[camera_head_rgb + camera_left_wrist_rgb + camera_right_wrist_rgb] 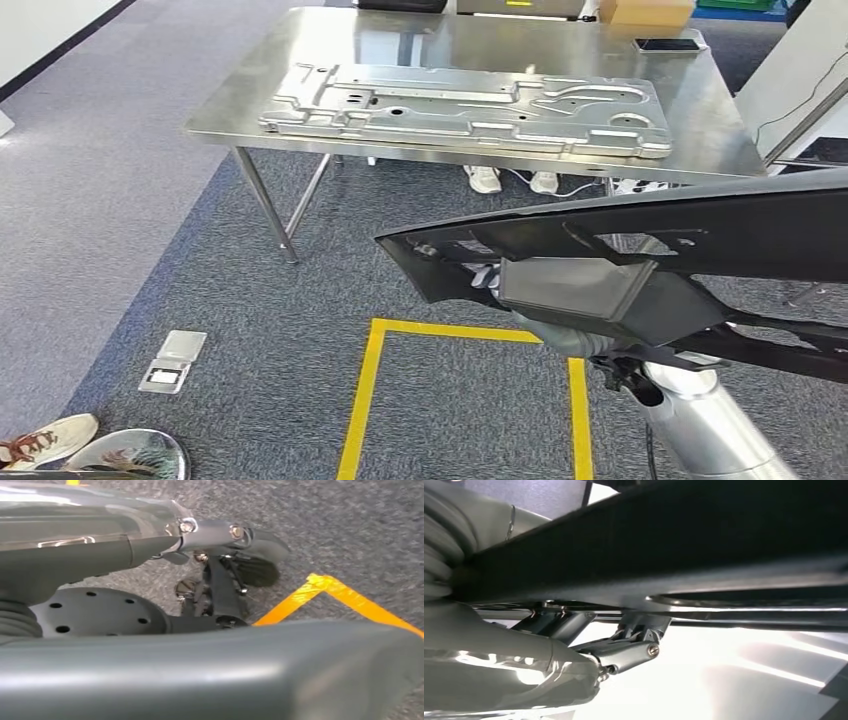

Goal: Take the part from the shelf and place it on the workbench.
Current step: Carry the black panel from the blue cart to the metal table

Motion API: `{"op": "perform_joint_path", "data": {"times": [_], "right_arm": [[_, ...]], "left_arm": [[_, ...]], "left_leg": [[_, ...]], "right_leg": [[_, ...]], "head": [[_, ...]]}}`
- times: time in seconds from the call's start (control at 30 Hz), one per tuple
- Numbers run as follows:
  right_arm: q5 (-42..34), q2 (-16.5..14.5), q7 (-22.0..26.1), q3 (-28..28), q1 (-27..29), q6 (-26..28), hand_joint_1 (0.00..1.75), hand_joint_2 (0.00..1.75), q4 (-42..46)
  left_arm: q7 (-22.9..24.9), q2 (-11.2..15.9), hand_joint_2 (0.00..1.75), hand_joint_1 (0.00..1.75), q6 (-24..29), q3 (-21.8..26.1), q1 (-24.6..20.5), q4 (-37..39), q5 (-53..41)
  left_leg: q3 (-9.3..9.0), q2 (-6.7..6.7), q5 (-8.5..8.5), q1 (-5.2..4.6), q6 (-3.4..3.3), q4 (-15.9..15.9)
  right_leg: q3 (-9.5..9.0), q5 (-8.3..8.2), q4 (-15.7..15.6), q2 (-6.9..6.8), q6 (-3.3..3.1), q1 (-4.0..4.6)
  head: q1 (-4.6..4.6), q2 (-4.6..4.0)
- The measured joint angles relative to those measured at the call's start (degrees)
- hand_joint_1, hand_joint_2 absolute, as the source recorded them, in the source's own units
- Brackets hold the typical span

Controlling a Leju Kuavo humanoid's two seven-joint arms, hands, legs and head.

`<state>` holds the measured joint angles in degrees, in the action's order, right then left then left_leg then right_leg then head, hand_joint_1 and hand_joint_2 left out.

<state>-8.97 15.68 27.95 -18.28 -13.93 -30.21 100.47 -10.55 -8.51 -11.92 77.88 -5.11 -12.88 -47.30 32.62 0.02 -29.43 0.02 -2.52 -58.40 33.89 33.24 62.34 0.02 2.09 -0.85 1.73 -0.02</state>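
The main risk, as I judge it, is the long black part (640,255) slipping or swinging during the carry; it sticks out far to both sides of the right hand (624,647), so any tilt could lever it loose; its near end at about 9 o'clock could also strike the table (720,140) edge on the approach; the silver fixture plate (470,105) already covers much of the tabletop, so the part could land across it or hang over the edge; a person's shoes (50,440) at about 8 o'clock stand near the path.

The part is a dark, matte, moulded plastic panel, long and thin, with cut-outs, ribs and a boxy pocket on its underside; it hangs in the air in front of the robot, at about 4 o'clock in the head view, short of the table at 12 o'clock; the right hand grasps it from beneath; the left hand (225,580) hangs over the carpet with nothing in it, whether spread or clenched I cannot tell.
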Motion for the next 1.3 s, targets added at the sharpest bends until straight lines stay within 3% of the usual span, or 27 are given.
{"op": "perform_joint_path", "data": {"times": [0.07,0.1,0.13,0.17,0.23,0.3,0.4,0.47,0.53,0.6,0.63,0.67,0.7,0.77,0.8,0.83,0.93,1.0,1.1,1.13,1.17,1.2,1.27,1.3], "right_arm": [[0.01,0.02,-0.01,-0.01,0.08,0.0,1.75,1.75,-0.05],[0.01,0.02,-0.01,-0.02,0.2,0.0,1.75,1.75,-0.09],[0.01,0.02,-0.01,-0.03,0.3,0.0,1.75,1.75,-0.12],[0.01,0.02,-0.02,-0.04,0.36,0.0,1.75,1.75,-0.14],[0.01,0.02,-0.01,-0.03,0.32,0.0,1.75,1.75,-0.14],[0.01,0.01,-0.02,-0.03,0.25,0.0,1.75,1.75,-0.13],[0.01,0.02,-0.02,-0.02,0.34,0.0,1.75,1.75,-0.1],[-0.01,0.02,-0.01,-0.02,0.29,0.0,1.75,1.75,-0.08],[0.0,0.01,0.0,-0.03,0.23,0.0,1.75,1.75,-0.06],[0.01,0.0,-0.01,-0.05,0.27,0.0,1.75,1.75,-0.07],[0.01,-0.01,-0.02,-0.07,0.3,0.0,1.75,1.75,-0.08],[0.01,-0.01,-0.02,-0.07,0.3,0.0,1.75,1.75,-0.08],[0.01,-0.01,-0.02,-0.07,0.29,0.0,1.75,1.75,-0.08],[0.01,-0.01,-0.01,-0.06,0.24,0.0,1.75,1.75,-0.08],[0.01,-0.01,-0.01,-0.07,0.21,0.0,1.75,1.75,-0.08],[0.01,-0.01,-0.01,-0.07,0.21,0.0,1.75,1.75,-0.08],[0.0,0.0,-0.02,-0.04,0.2,0.0,1.75,1.75,-0.04],[-0.01,0.01,-0.01,0.02,0.05,0.0,1.75,1.75,0.0],[0.01,0.02,-0.01,-0.01,0.13,0.0,1.75,1.75,-0.08],[0.01,0.02,-0.02,-0.03,0.25,0.0,1.75,1.75,-0.1],[0.01,0.02,-0.02,-0.03,0.32,0.0,1.75,1.75,-0.12],[0.01,0.02,-0.02,-0.03,0.35,0.0,1.75,1.75,-0.13],[0.01,0.02,-0.02,-0.02,0.3,0.0,1.75,1.75,-0.13],[0.01,0.01,-0.02,-0.02,0.27,0.0,1.75,1.75,-0.13]], "left_arm": [[0.01,-0.01,1.75,0.0,-0.01,0.0,-0.01,0.0,-0.01],[0.02,-0.02,1.75,0.0,-0.01,0.0,0.02,0.01,-0.01],[0.03,-0.02,1.75,0.0,-0.01,0.0,0.05,0.0,-0.01],[0.04,-0.02,1.75,0.0,-0.01,0.0,0.06,0.0,0.0],[0.04,-0.02,1.75,0.0,-0.01,0.0,0.05,0.0,0.0],[0.03,-0.03,1.75,0.0,-0.01,0.0,0.0,0.0,0.0],[0.03,-0.04,1.75,0.0,-0.01,0.0,0.03,0.0,0.0],[0.03,-0.04,1.75,0.0,-0.01,0.0,0.0,0.0,0.0],[0.02,-0.04,1.75,0.0,-0.01,0.0,-0.03,0.0,-0.01],[0.03,-0.04,1.75,0.0,-0.01,0.0,0.04,0.0,-0.01],[0.03,-0.04,1.75,0.0,-0.01,0.0,0.1,0.0,0.0],[0.04,-0.04,1.75,0.0,-0.01,0.0,0.14,0.0,0.0],[0.03,-0.04,1.75,0.0,-0.01,0.0,0.15,0.0,0.0],[0.03,0.02,1.75,0.0,-0.01,0.0,0.11,0.0,0.0],[0.02,0.07,1.75,0.0,-0.01,0.0,0.1,-0.01,0.0],[0.02,0.12,1.75,0.0,-0.01,0.0,0.07,-0.01,-0.01],[0.02,0.15,1.75,0.0,-0.01,0.0,0.06,0.0,-0.01],[-0.01,0.13,1.75,0.0,-0.01,0.0,0.06,-0.01,-0.01],[-0.02,0.07,1.75,0.0,-0.01,0.0,0.02,-0.01,0.0],[-0.01,0.04,1.75,0.0,-0.01,0.0,0.04,0.0,0.0],[0.0,0.03,1.75,0.0,-0.01,0.0,0.06,0.0,0.0],[0.01,0.03,1.75,0.0,-0.01,0.0,0.06,0.01,0.0],[0.02,0.02,1.75,0.0,-0.01,0.0,0.05,0.0,0.0],[0.02,0.02,1.75,0.0,-0.01,0.0,0.03,-0.01,0.0]], "left_leg": [[0.01,0.09,0.06,0.02,-0.16,0.04],[0.02,0.12,0.05,0.0,-0.17,0.03],[0.02,0.14,0.03,-0.01,-0.18,0.01],[-0.03,0.14,0.02,0.01,-0.16,-0.01],[-0.26,0.1,-0.15,0.06,0.02,-0.13],[-0.26,0.02,-0.43,-0.14,0.45,-0.46],[-0.07,-0.03,-0.48,-0.23,0.99,-0.63],[0.24,-0.03,-1.44,-0.08,1.45,-1.63],[2.41,-0.03,-4.61,0.11,2.07,-6.74],[5.85,-0.03,-7.89,0.27,2.43,-14.31],[6.91,-0.03,-8.32,0.3,2.47,-16.54],[7.02,-0.03,-7.61,0.3,2.4,-16.6],[6.09,-0.03,-5.86,0.27,2.2,-14.36],[2.72,-0.1,-1.68,0.01,1.35,-6.63],[1.42,-0.14,-0.41,-0.2,0.93,-3.57],[0.73,-0.19,0.03,-0.42,0.59,-1.79],[0.47,-0.15,-0.16,-0.53,0.19,-0.6],[0.17,-0.03,0.13,-0.18,-0.1,0.06],[0.06,0.08,0.25,-0.06,-0.31,0.3],[0.06,0.1,0.24,-0.07,-0.32,0.29],[0.02,0.11,0.22,-0.06,-0.32,0.27],[-0.07,0.1,0.19,-0.04,-0.29,0.25],[-0.3,0.05,-0.04,-0.08,-0.01,0.11],[-0.27,0.01,-0.18,-0.18,0.21,-0.07]], "right_leg": [[3.09,3.66,7.01,0.0,0.25,-0.04],[4.64,4.87,10.41,0.0,0.36,-0.07],[5.47,5.02,12.21,-0.01,0.46,-0.11],[5.3,4.07,11.86,-0.02,0.55,-0.17],[2.12,-0.09,4.98,-0.08,0.68,-0.36],[-0.88,-2.52,-1.56,-0.08,0.48,-0.34],[-1.45,-2.46,-3.1,0.13,-0.54,-0.13],[-1.48,-2.58,-3.21,0.05,-1.24,-0.25],[-1.48,-2.66,-3.3,-0.15,-1.83,-0.43],[-1.46,-2.62,-3.28,-0.26,-2.06,-0.39],[-1.48,-2.61,-3.27,-0.27,-2.07,-0.35],[-1.53,-2.59,-3.26,-0.24,-2.07,-0.3],[-1.63,-2.55,-3.26,-0.18,-2.05,-0.24],[-1.78,-2.42,-3.26,-0.07,-1.97,-0.16],[-1.73,-2.37,-3.24,0.0,-1.86,-0.14],[-1.59,-2.34,-3.22,0.02,-1.67,-0.16],[-1.39,-2.25,-3.21,0.02,-0.72,-0.23],[-0.73,-0.64,-1.3,0.03,-0.27,-0.18],[3.8,4.44,8.71,0.03,0.05,-0.19],[5.12,5.17,11.45,0.03,0.17,-0.22],[5.53,4.76,12.25,0.02,0.27,-0.24],[4.84,3.26,10.7,0.0,0.35,-0.29],[1.3,-0.84,3.13,-0.06,0.39,-0.4],[-0.22,-2.13,-0.31,-0.05,0.3,-0.39]], "head": [[-0.01,0.0],[-0.01,0.0],[-0.01,0.0],[-0.01,0.0],[-0.01,0.0],[-0.01,0.0],[0.02,0.0],[0.03,0.0],[0.03,0.0],[0.02,0.0],[0.02,0.0],[0.02,0.0],[0.02,0.0],[0.01,0.0],[0.01,0.0],[0.02,0.0],[0.03,0.0],[0.01,0.0],[-0.01,0.0],[-0.01,0.0],[-0.01,0.0],[-0.01,0.0],[-0.01,0.0],[-0.01,0.0]]}}
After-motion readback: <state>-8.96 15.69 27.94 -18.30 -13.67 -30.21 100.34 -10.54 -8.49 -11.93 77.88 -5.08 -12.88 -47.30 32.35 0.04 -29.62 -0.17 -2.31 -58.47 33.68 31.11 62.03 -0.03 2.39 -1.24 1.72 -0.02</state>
